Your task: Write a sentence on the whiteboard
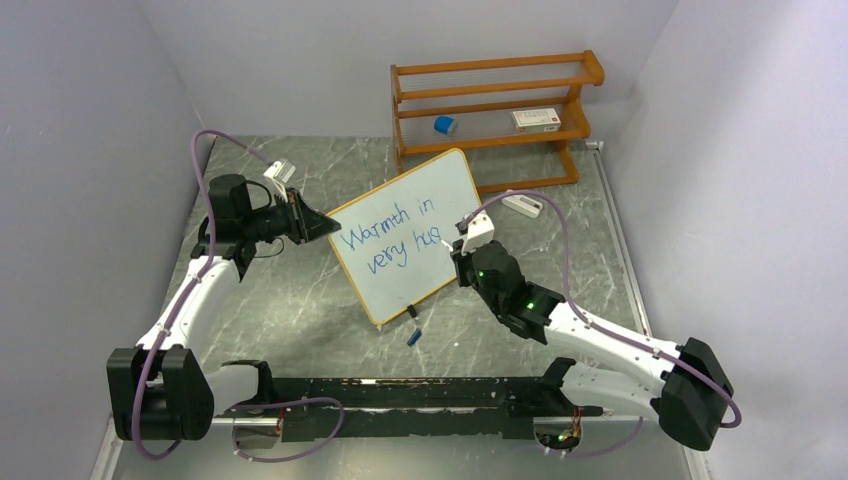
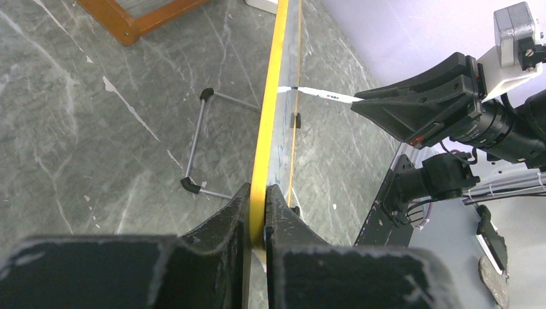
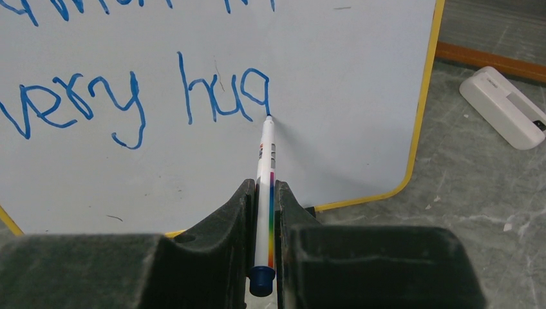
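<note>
Grey marbled worktop (image 1: 300, 300), whiteboard (image 1: 445, 180) propped at centre frame, writing nearly finished.
My left jaws are clenched on the board's yellow edge at its left side, steadying it. My right jaws grasp the marker (image 3: 265, 154), its tip touching the board at the last letter. The sentence (image 1: 390, 240) reads "Warmth in" above "very hug" in blue. I judge most of it done: the final g lacks its tail, and whether more words follow I cannot tell.
</note>
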`<act>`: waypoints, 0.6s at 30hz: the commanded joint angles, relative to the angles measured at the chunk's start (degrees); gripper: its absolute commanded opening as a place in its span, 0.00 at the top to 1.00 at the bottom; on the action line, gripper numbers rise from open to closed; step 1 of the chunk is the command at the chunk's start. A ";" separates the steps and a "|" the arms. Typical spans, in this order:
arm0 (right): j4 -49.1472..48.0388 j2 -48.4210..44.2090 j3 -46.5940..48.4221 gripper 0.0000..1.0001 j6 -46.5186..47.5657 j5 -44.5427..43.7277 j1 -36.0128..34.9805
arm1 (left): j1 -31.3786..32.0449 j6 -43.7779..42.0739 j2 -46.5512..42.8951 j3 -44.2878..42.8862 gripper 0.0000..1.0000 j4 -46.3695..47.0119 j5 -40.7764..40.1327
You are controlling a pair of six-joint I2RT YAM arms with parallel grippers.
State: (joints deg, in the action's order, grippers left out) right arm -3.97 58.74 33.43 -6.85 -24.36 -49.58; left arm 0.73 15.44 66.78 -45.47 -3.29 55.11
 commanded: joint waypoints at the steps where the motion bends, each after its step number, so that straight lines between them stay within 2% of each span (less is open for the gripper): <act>1: 3.68 -0.21 0.91 1.00 -1.62 1.22 0.28 | -0.64 -3.08 1.59 0.03 0.95 -3.26 -5.54; 18: 7.78 -1.17 1.40 1.00 -2.31 4.20 0.30 | -0.64 -3.21 1.51 0.03 0.95 -3.48 -5.71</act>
State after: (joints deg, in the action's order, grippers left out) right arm 1.74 57.95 33.65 -8.29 -22.70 -49.56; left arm 0.73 15.44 66.87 -45.50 -3.29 55.11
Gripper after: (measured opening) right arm 0.157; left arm 0.130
